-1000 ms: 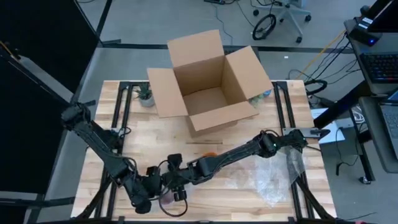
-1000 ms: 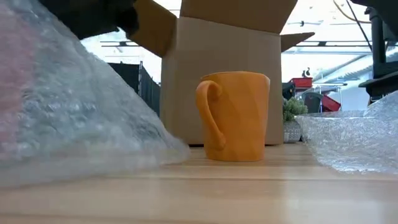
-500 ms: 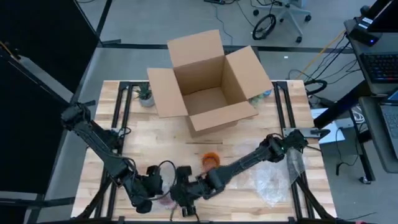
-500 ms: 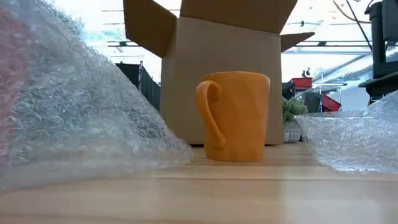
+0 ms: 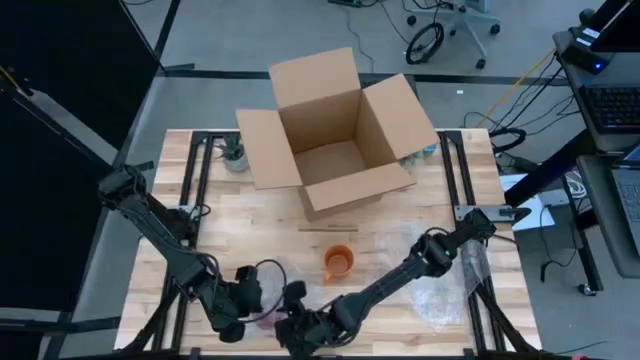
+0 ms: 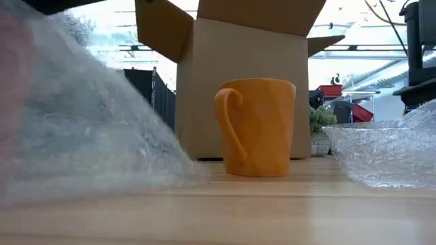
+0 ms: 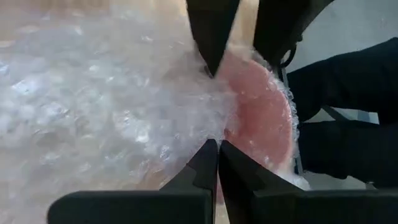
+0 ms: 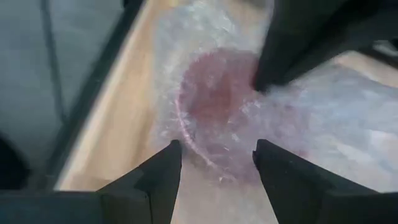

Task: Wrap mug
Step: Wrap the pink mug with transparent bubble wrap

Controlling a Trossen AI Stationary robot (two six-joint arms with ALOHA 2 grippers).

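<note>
Both grippers worked at the near edge of the table. Since a second earlier, we saw the right gripper travel from beside the orange mug toward the table's front edge, so the arm no longer covered that mug from above. In the low view the bubble wrap that had stood crisp now blurred and sagged lower on the left. The left gripper stayed put, its fingers pinched together on the bubble wrap draped over a pink mug. The right gripper had its fingers spread wide, hovering just over that same wrapped pink mug, not gripping it. That mug lay between the two grippers at the front left of the table, touching the left one's fingertips. The orange mug stood upright and bare, well behind them, in front of the open cardboard box. More bubble wrap lay to the right.
</note>
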